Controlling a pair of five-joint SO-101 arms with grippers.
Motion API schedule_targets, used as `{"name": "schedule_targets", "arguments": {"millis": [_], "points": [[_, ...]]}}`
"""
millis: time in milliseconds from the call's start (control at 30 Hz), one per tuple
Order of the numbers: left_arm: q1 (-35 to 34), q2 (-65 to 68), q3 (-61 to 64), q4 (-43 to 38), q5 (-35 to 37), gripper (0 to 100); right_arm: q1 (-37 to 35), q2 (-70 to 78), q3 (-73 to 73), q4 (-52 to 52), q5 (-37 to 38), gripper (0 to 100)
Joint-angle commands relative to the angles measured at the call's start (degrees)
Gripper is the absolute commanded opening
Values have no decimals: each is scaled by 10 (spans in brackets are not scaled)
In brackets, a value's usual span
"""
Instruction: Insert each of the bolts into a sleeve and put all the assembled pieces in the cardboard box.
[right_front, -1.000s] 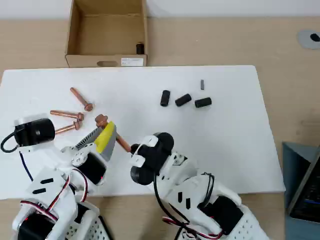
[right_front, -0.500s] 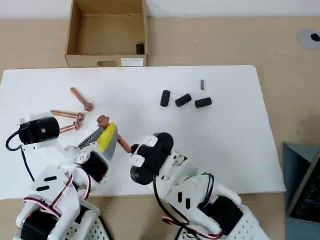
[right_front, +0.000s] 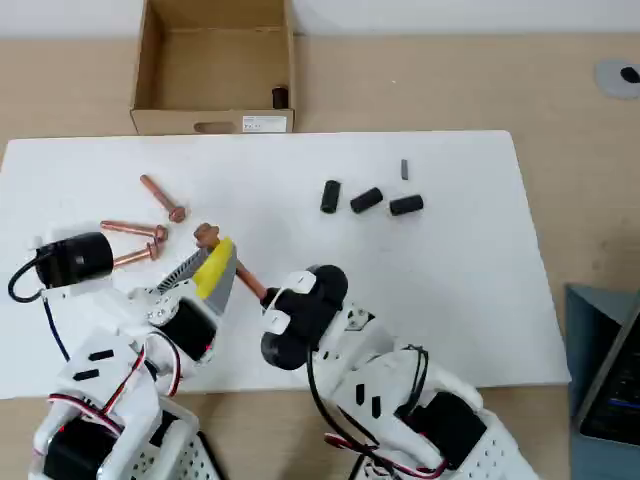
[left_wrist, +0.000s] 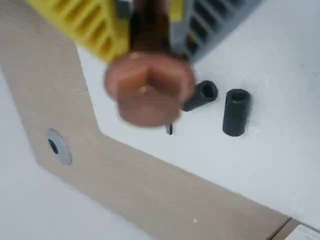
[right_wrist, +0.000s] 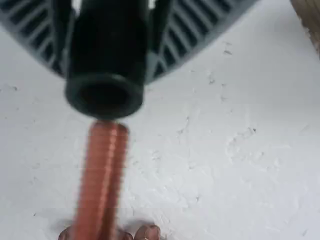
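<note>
Copper-coloured and thick-headed, the bolt (right_front: 232, 266) sits clamped in my left gripper (right_front: 210, 256), whose yellow and grey jaws are closed tight on the shank just behind the head, near the left of the white mat (right_front: 460, 290). The bolt slants to the right and nearer, toward my right gripper (right_wrist: 107, 30), whose grey jaws are pressed shut around a black sleeve (right_wrist: 105, 75), its open mouth facing the bolt. From my right wrist, the threaded tip stands right at that mouth, though I cannot tell whether it has gone in. From my left wrist, the bolt head (left_wrist: 149, 87) hangs in front of my left gripper (left_wrist: 150, 20). Three loose bolts (right_front: 133, 229) lie close together on the mat, just left of and beyond my left gripper. Three loose sleeves (right_front: 366, 200) lie in a row farther right, well apart from both grippers, with a small dark pin (right_front: 404, 169) just beyond them. The cardboard box (right_front: 212, 122) stands on the wooden table (right_front: 580, 150) at the mat's far edge, open on top, with one dark piece (right_front: 280, 97) in its near right corner.
</note>
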Motion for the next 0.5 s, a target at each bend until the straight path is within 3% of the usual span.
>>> {"name": "schedule_targets", "arguments": {"millis": [0,333,467], "points": [[5,-3,10,-16,3,2,-7,-6,-14,-12,-2,9],[62,-2,40,-14,-3,2,-7,-6,-14,-12,-2,9],[67,-2,40,-13,-51,2,-7,-6,-14,-12,-2,9]]}}
